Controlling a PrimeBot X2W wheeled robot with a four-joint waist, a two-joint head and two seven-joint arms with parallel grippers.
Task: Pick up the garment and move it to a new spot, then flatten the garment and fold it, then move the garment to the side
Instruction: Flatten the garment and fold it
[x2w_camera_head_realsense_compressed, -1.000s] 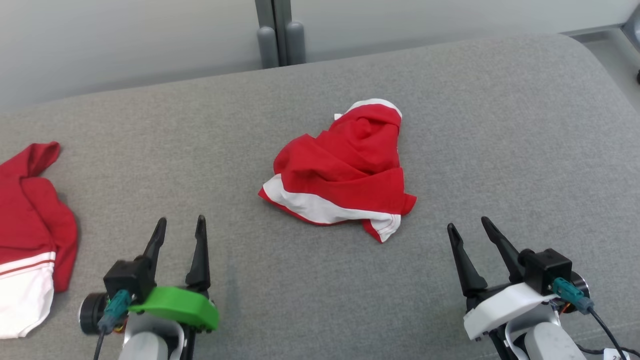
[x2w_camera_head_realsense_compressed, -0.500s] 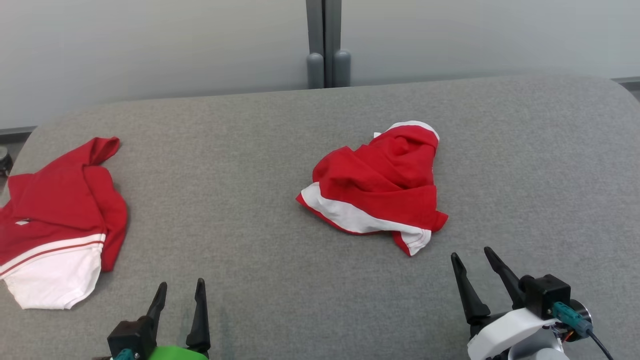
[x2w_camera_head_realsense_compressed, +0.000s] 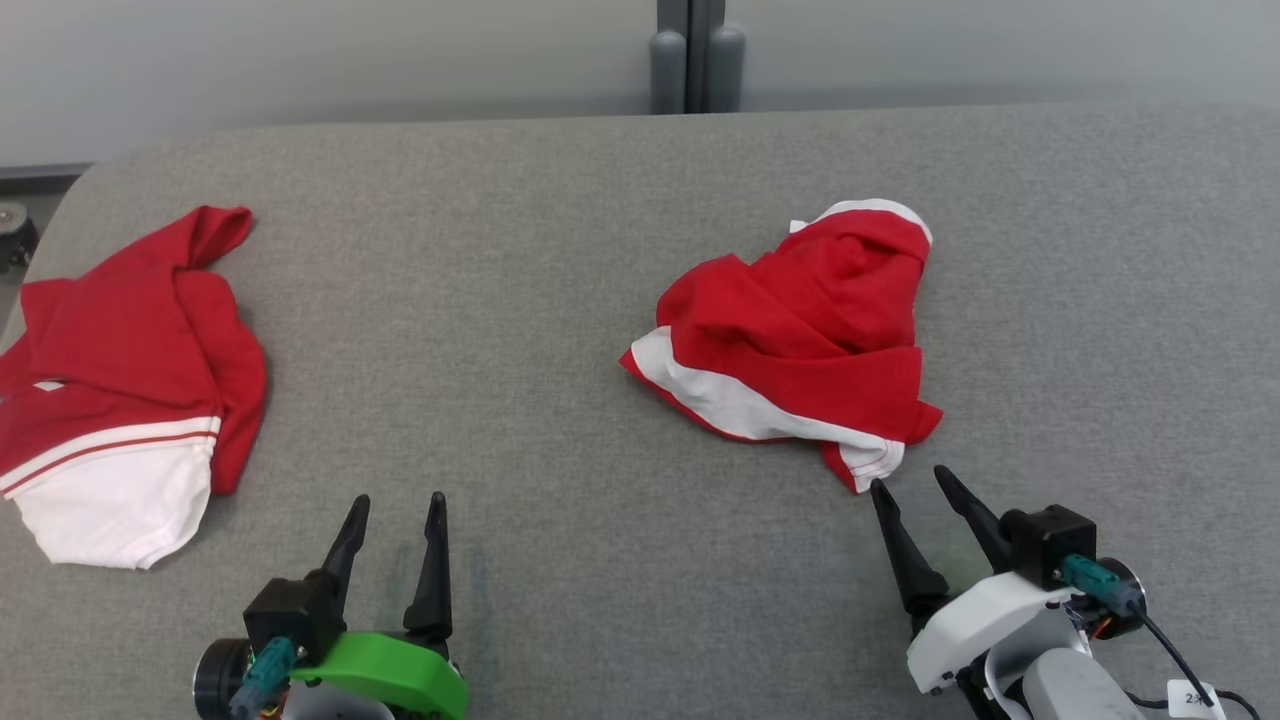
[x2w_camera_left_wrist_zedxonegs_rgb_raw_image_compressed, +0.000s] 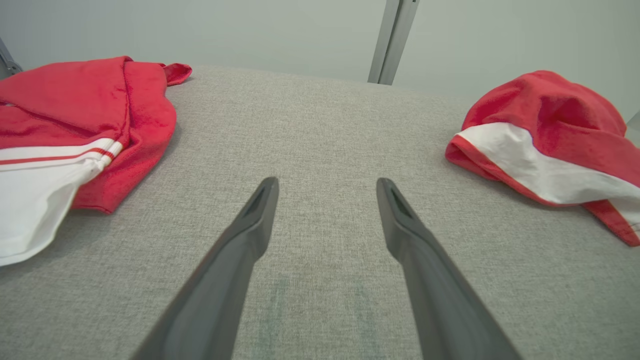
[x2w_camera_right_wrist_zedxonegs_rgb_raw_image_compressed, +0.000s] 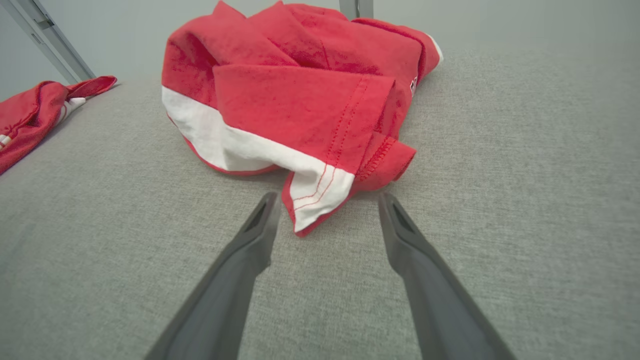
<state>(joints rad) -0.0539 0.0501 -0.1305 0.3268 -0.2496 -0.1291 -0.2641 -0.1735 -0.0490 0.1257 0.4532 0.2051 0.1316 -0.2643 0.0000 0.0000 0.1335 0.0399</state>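
A crumpled red garment (x2w_camera_head_realsense_compressed: 800, 330) with a white band lies in a heap right of the middle of the grey padded surface (x2w_camera_head_realsense_compressed: 500, 300). My right gripper (x2w_camera_head_realsense_compressed: 909, 478) is open just in front of its near corner. In the right wrist view the white-and-red corner of the garment (x2w_camera_right_wrist_zedxonegs_rgb_raw_image_compressed: 300, 95) lies between the tips of my right gripper (x2w_camera_right_wrist_zedxonegs_rgb_raw_image_compressed: 328, 196), low over the surface. My left gripper (x2w_camera_head_realsense_compressed: 399, 497) is open over bare surface, well to the left. The left wrist view has the garment (x2w_camera_left_wrist_zedxonegs_rgb_raw_image_compressed: 545, 130) off to the right of my left gripper (x2w_camera_left_wrist_zedxonegs_rgb_raw_image_compressed: 327, 181).
A second red-and-white garment (x2w_camera_head_realsense_compressed: 120, 370) lies spread at the surface's left end, near its rounded left edge (x2w_camera_head_realsense_compressed: 40, 230). A grey post (x2w_camera_head_realsense_compressed: 695, 55) stands against the pale wall behind the far edge. Bare surface stretches between the two garments.
The head view has swung left and shifted, bringing the second garment fully into view. My right gripper has come closer to the crumpled garment's near corner. Both grippers stay open.
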